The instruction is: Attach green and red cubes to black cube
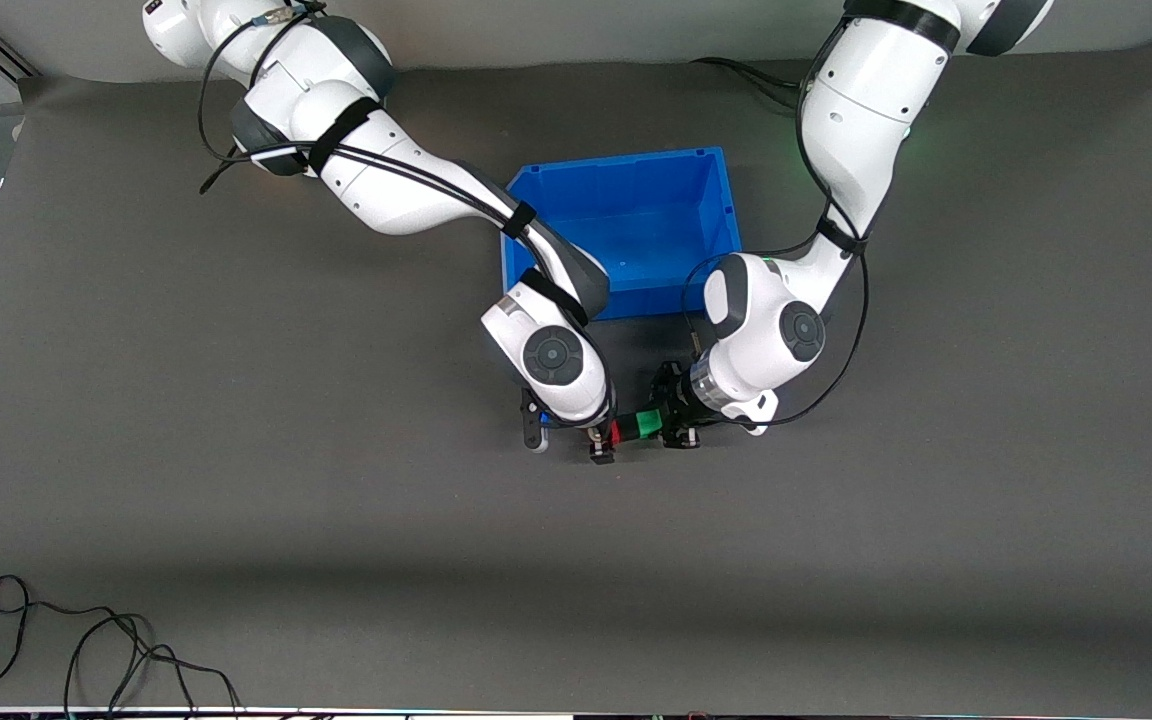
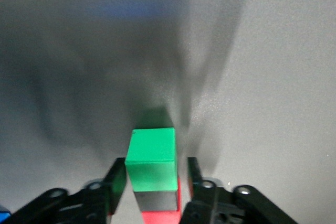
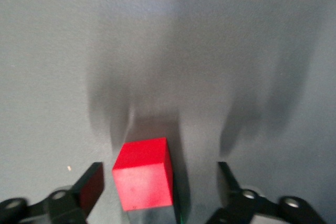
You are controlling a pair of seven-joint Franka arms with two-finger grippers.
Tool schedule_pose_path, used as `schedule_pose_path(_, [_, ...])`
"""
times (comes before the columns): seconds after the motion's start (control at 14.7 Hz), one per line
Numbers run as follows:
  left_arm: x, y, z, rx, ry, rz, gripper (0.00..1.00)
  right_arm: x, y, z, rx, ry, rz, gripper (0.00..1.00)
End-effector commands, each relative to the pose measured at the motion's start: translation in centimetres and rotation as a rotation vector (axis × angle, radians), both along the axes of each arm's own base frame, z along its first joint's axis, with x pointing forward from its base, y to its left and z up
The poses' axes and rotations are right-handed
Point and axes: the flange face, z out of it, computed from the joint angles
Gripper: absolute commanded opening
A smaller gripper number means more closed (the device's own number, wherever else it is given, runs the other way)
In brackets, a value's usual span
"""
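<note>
The green cube (image 1: pixel 647 424), the black cube (image 2: pixel 155 200) and the red cube (image 1: pixel 617 432) lie joined in one row on the grey mat, with the black one in the middle. The row is nearer to the front camera than the blue bin. My left gripper (image 1: pixel 678 425) is low at the green end. In the left wrist view its fingers (image 2: pixel 118 182) stand either side of the green cube (image 2: pixel 152 153) with gaps, open. My right gripper (image 1: pixel 598 445) is low at the red end. Its fingers (image 3: pixel 92 184) are wide apart around the red cube (image 3: pixel 143 177), open.
The blue bin (image 1: pixel 616 165) stands empty on the mat between the two arms, close to both forearms. Loose black cables (image 1: pixel 86 650) lie at the mat's front edge toward the right arm's end.
</note>
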Motion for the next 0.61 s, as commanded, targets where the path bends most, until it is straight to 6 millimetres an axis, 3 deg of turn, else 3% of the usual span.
schedule_pose_path(0.0, [0.9, 0.7, -0.1, 0.010, -0.009, 0.007, 1.00, -0.1, -1.4, 2.9, -0.059, 0.048, 0.110, 1.00])
schedule_pose_path(0.07, [1.3, 1.6, 0.1, 0.013, -0.014, -0.003, 1.00, 0.7, -3.5, 3.9, -0.070, 0.058, 0.129, 1.00])
schedule_pose_path(0.27, [3.8, 6.9, 2.3, 0.001, -0.004, -0.059, 1.00, 1.2, -8.5, 7.8, -0.096, 0.050, 0.206, 1.00])
schedule_pose_path(0.54, [5.9, 15.9, 6.8, 0.040, -0.001, -0.279, 1.00, 1.6, -16.0, 13.3, -0.108, 0.028, 0.314, 1.00])
